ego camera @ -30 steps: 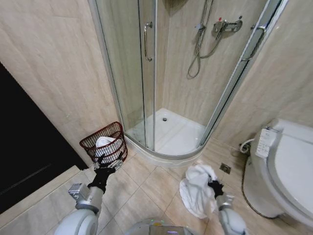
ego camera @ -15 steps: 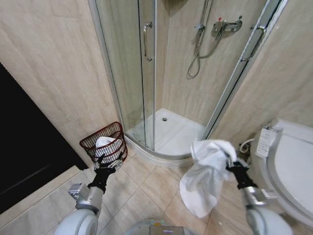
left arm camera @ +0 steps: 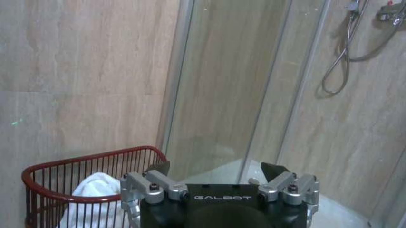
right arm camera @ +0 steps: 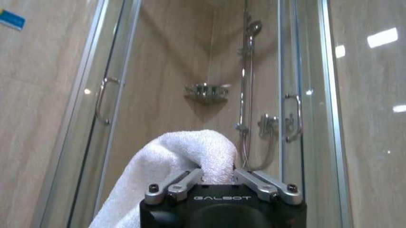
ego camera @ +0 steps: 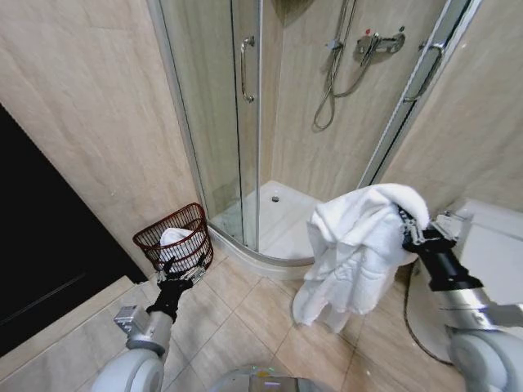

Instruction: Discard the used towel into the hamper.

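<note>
Even indoor light, glass glare.

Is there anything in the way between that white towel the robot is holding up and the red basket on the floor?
Nothing visible blocks it. The towel hangs from the right end effector; open floor tiles lie between it and the hamper. The left end effector sits just beside the hamper.

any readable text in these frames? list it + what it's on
"GALBOT": on the black body of the left gripper, left wrist view.
"GALBOT": on the black body of the right gripper, shut on the towel, right wrist view.
Toilet control panel: markings too small to read.
Blue sticker on the wall: unreadable.
</note>
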Motion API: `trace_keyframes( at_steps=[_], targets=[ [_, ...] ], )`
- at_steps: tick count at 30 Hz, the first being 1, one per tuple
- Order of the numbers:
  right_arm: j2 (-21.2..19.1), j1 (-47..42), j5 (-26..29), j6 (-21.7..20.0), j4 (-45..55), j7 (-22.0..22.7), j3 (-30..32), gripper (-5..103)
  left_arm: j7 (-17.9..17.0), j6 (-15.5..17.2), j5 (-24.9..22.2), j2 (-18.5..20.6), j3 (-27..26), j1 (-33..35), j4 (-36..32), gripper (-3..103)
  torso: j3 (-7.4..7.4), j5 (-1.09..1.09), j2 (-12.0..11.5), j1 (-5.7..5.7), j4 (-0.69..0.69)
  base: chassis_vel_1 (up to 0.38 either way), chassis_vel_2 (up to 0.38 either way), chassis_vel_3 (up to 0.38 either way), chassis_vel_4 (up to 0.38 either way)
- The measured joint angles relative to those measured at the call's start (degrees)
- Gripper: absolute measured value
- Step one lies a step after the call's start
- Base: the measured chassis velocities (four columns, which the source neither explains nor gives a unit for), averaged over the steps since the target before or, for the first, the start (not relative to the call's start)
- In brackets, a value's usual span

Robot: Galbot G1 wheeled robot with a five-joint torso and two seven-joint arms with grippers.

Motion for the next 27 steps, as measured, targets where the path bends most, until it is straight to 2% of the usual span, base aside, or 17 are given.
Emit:
trace_keyframes(
  at_steps=[15, 27],
  targets=[
    [-1.69, 1.27, 3.08, -1.47, 1.76, 2.06, 1.97, 7, 0.0, 0.0, 0.0, 0.0, 0.0, 0.0, 0.0, 97, 2.12, 0.0, 3.57, 1.45, 0.01, 0.0, 0.0, 0.0, 0.0],
    [-2.34, 1.3, 3.85, -0.97, 1.56, 3.18, 3.7, 7, 0.0, 0.0, 0.0, 0.0, 0.0, 0.0, 0.0, 97, 3.83, 0.0, 6.43, 2.61, 0.01, 0.0, 0.0, 0.0, 0.0]
  ],
)
